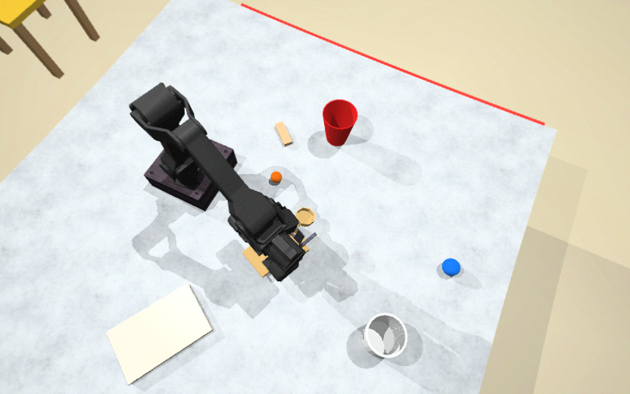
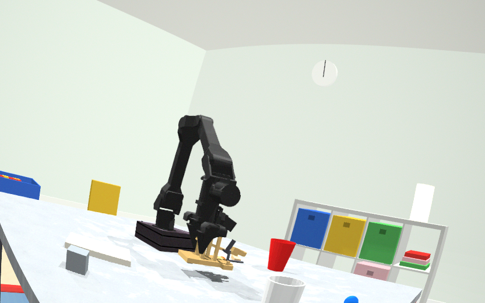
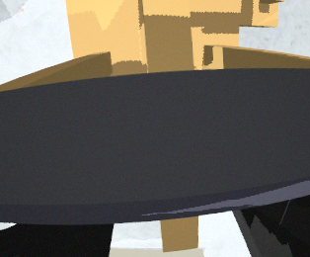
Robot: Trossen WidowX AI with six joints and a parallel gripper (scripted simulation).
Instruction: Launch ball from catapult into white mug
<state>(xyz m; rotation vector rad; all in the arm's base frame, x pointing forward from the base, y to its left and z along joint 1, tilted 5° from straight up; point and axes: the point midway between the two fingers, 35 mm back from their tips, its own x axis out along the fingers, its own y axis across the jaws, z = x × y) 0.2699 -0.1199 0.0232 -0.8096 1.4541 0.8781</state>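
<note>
The wooden catapult (image 1: pixel 254 261) (image 2: pixel 208 259) (image 3: pixel 167 42) hangs in my gripper a little above the table in front of the arm's base. Its empty spoon cup (image 1: pixel 305 216) points toward the red cup. My gripper (image 1: pixel 282 254) (image 2: pixel 203 240) reaches straight down onto the catapult's frame and is shut on it; in the wrist view the dark gripper body hides the fingertips. The orange ball (image 1: pixel 275 176) lies on the table between the arm's base and the catapult, apart from both. The white mug (image 1: pixel 385 336) (image 2: pixel 284 289) stands upright near the front right of the table.
A red cup (image 1: pixel 339 121) (image 2: pixel 280 254) and a small wooden block (image 1: pixel 283 133) stand behind the catapult. A blue ball (image 1: pixel 450 266) (image 2: pixel 350 299) lies near the right edge. A flat white board (image 1: pixel 158 333) (image 2: pixel 97 249) and a grey cube (image 2: pixel 77 260) are at the front left.
</note>
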